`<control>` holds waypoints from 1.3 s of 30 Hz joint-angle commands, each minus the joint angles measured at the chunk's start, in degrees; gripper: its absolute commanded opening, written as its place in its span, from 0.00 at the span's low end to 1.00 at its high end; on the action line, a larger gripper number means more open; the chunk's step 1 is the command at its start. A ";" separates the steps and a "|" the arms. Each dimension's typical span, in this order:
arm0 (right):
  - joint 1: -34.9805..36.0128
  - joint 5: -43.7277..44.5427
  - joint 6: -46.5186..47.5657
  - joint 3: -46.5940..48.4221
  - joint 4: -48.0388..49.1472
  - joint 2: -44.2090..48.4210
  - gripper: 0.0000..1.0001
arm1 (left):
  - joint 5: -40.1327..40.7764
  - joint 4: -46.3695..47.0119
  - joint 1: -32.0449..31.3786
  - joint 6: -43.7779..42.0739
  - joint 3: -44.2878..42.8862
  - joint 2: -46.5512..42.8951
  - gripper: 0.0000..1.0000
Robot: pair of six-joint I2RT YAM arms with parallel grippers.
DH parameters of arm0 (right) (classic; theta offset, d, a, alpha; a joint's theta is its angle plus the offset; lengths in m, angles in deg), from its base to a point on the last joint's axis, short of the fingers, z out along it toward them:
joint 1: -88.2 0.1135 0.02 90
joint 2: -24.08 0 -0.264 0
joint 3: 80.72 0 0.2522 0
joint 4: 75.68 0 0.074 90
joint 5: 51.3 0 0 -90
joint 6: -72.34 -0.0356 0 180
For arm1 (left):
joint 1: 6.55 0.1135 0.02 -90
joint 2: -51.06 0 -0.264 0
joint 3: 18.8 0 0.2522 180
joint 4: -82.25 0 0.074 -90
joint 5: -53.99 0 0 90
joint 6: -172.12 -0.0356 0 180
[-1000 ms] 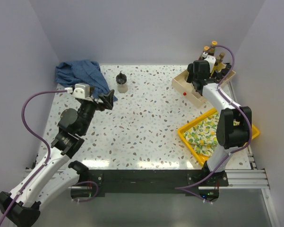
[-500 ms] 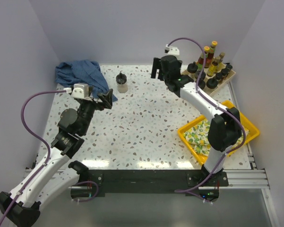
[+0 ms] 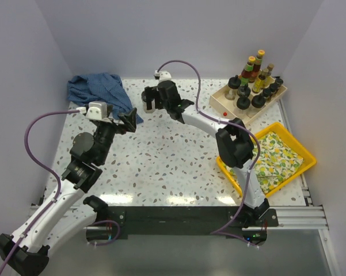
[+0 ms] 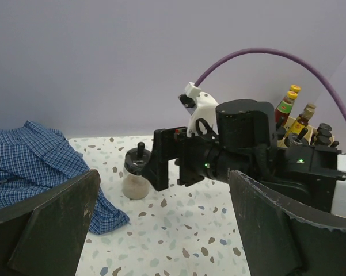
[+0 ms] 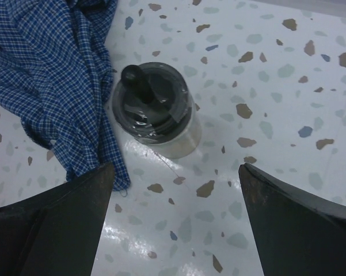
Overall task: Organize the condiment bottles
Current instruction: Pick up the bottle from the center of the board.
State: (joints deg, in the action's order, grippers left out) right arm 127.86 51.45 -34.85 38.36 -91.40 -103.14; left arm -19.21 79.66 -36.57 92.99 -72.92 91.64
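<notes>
Here the right gripper (image 5: 175, 165), jaws spread wide and holding nothing, hovers just above a squat clear jar with a black lid (image 5: 155, 109) standing just beside a rumpled blue checked cloth (image 5: 46, 69) on the white speckled tabletop (image 5: 265, 75), the left gripper (image 4: 164, 172) likewise agape and empty, pale lilac walls (image 3: 178, 34) all round.

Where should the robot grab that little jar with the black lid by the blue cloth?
Probably the clear round body just under the black lid of the jar, coming in at a slant from the side with the open right pincer. It stands upright, and the lid's knob looks too thin to hold. The blue cloth lies close on one side.
</notes>
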 commanded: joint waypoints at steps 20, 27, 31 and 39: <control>1.65 3.15 5.15 23.88 6.61 -17.63 0.85 | 1.04 2.36 0.31 -1.12 0.19 -0.68 1.00; 1.82 5.88 8.92 11.86 13.20 -9.39 0.44 | 0.87 2.35 0.31 -1.20 0.10 -0.76 1.00; 1.82 6.76 11.03 2.81 15.58 -2.79 0.32 | 0.78 2.44 0.31 -1.21 0.10 -0.76 1.00; 1.13 12.90 11.39 -10.47 17.34 10.49 0.16 | 0.34 2.36 0.31 -1.12 0.19 -0.32 1.00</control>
State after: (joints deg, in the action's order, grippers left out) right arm 129.50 59.27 -24.42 30.53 -81.00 -102.83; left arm -19.08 79.66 -36.57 92.95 -72.92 91.38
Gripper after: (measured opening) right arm 0.649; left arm 0.997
